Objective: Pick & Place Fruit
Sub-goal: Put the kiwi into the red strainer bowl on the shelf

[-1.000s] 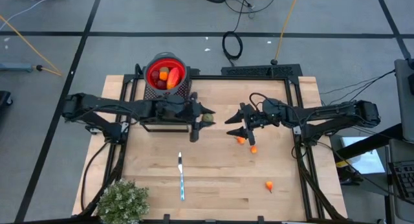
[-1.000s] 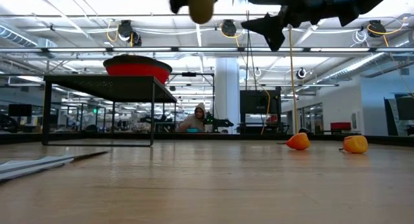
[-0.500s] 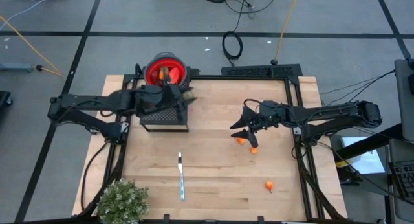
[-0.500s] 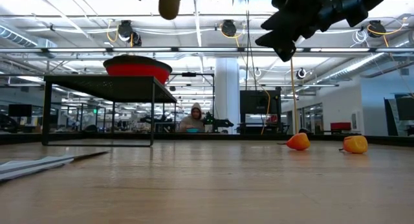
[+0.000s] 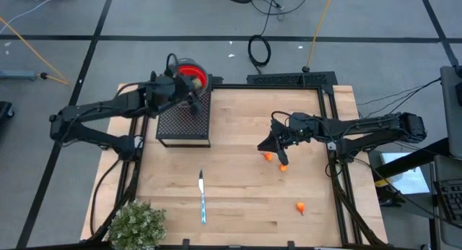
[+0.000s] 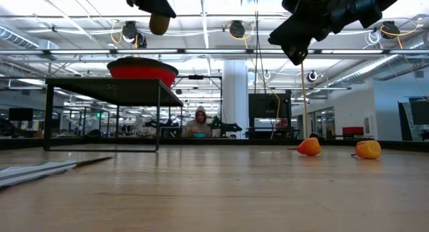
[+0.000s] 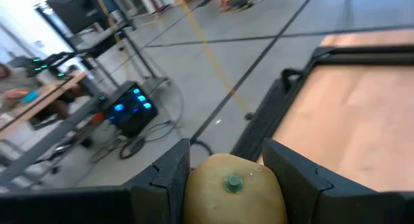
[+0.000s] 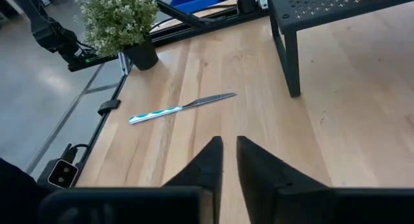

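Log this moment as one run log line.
left gripper: holds kiwi above red bowl | right gripper: nearly shut, empty, above orange bits

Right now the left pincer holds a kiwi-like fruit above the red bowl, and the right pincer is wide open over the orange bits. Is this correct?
Not quite. The right pincer is nearly shut and holds nothing, as the right wrist view shows. The rest stands: the left pincer holds the kiwi-like fruit by the red bowl, and the right one hangs over the orange bits.
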You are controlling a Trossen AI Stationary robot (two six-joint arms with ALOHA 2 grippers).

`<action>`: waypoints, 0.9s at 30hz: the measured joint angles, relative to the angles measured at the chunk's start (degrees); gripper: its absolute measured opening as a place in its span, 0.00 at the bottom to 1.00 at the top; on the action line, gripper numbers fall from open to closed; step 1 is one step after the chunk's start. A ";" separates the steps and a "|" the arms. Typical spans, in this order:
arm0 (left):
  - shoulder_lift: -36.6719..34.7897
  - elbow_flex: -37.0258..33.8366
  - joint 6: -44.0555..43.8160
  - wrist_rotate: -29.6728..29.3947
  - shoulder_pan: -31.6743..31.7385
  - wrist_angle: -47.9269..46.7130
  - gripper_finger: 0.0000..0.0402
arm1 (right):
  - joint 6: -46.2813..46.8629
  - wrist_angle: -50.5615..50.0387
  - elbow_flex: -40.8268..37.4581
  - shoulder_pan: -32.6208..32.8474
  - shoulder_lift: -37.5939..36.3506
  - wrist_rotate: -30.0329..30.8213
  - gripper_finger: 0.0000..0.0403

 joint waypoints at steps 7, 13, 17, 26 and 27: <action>0.10 0.00 5.67 0.28 6.48 -1.14 0.41 | -0.24 0.00 0.00 0.02 0.00 -3.03 0.01; 0.10 0.00 8.49 3.88 11.22 -1.19 0.42 | -3.03 -0.05 0.00 0.02 -0.11 -2.82 0.00; 0.10 0.00 9.46 4.95 13.42 -1.50 0.42 | -4.07 -0.99 -0.04 -0.08 -1.11 -2.61 0.00; 1.32 0.00 10.10 7.84 16.96 -3.87 0.42 | -6.95 -5.09 -1.83 -0.11 -9.95 1.85 0.00; 1.74 0.00 10.45 7.91 17.30 -3.90 0.43 | -6.90 -4.96 -2.78 -0.11 -11.42 1.85 0.00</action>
